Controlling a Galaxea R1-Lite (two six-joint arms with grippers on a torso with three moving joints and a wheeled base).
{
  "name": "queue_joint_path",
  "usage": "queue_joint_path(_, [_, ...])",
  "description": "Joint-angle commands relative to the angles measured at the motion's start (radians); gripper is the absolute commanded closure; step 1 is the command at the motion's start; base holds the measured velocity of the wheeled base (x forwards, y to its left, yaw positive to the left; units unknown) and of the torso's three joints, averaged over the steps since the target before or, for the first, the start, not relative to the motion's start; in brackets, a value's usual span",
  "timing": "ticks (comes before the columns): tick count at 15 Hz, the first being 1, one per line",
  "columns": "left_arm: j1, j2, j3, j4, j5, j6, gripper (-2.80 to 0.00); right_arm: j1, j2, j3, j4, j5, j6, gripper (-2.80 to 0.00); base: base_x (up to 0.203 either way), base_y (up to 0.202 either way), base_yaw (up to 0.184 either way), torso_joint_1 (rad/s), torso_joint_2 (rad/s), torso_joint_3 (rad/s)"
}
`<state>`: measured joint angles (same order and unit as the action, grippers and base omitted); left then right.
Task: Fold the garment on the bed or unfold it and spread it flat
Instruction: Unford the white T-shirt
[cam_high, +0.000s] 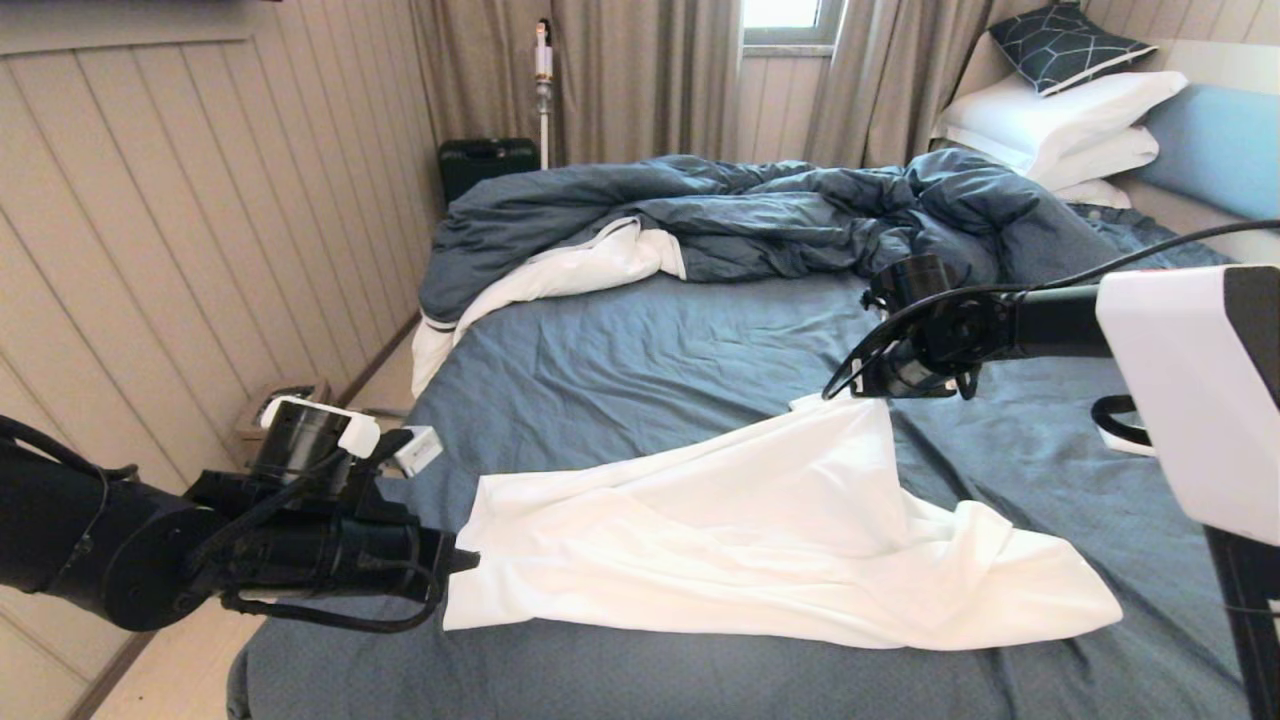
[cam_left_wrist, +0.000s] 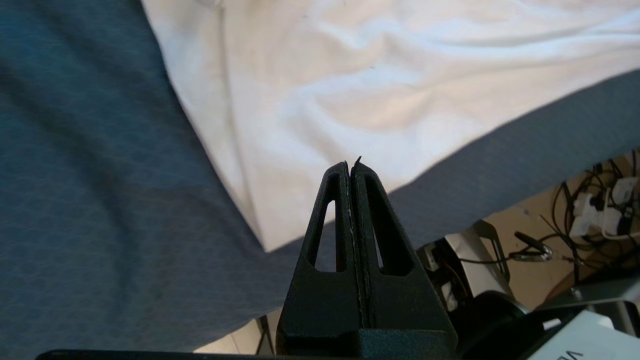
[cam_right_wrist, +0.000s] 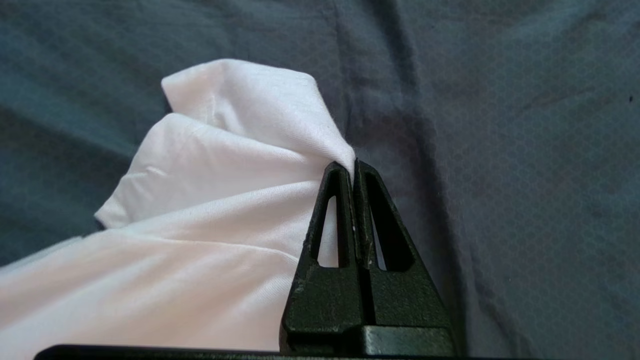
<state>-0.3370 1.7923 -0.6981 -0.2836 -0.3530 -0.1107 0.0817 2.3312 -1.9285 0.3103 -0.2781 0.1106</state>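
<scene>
The white garment (cam_high: 780, 540) lies crumpled across the near part of the bed (cam_high: 650, 350), on its dark blue sheet. One corner is lifted off the sheet, and my right gripper (cam_high: 858, 393) is shut on it. In the right wrist view the cloth (cam_right_wrist: 200, 200) bunches into the tips of that gripper (cam_right_wrist: 354, 162). My left gripper (cam_high: 468, 560) is shut at the garment's left edge, near the bed's front left corner. In the left wrist view its tips (cam_left_wrist: 352, 164) stand over the flat cloth (cam_left_wrist: 350, 85), and no cloth shows between them.
A rumpled dark blue duvet (cam_high: 780, 210) with white lining is heaped across the far half of the bed. White pillows (cam_high: 1060, 120) are stacked at the far right. A panelled wall runs along the left, with a dark case (cam_high: 487, 160) and a stick vacuum (cam_high: 543, 80) beyond.
</scene>
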Motion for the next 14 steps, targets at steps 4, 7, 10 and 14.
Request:
queue_joint_path(4, [0.001,0.001,0.000,-0.002,-0.001,-0.001,0.00,-0.007,0.042,0.002,-0.010,-0.026,-0.002,0.00,0.000,0.000,0.000,0.000,0.00,0.000])
queue_joint_path(7, [0.001,0.001,-0.001,-0.002,-0.001,-0.004,0.00,-0.006,0.027,0.010,-0.008,-0.024,-0.009,-2.80,0.000,0.000,0.000,0.000,0.00,0.000])
queue_joint_path(10, [0.001,0.001,-0.001,-0.002,-0.001,-0.006,0.00,-0.004,-0.028,0.026,-0.007,-0.019,0.008,-2.80,0.000,0.000,0.000,0.000,0.00,0.000])
queue_joint_path(14, [0.001,0.002,-0.001,-0.002,-0.001,-0.007,0.00,-0.001,-0.222,0.149,0.004,0.034,0.052,-2.80,0.000,0.000,0.000,0.000,0.00,0.000])
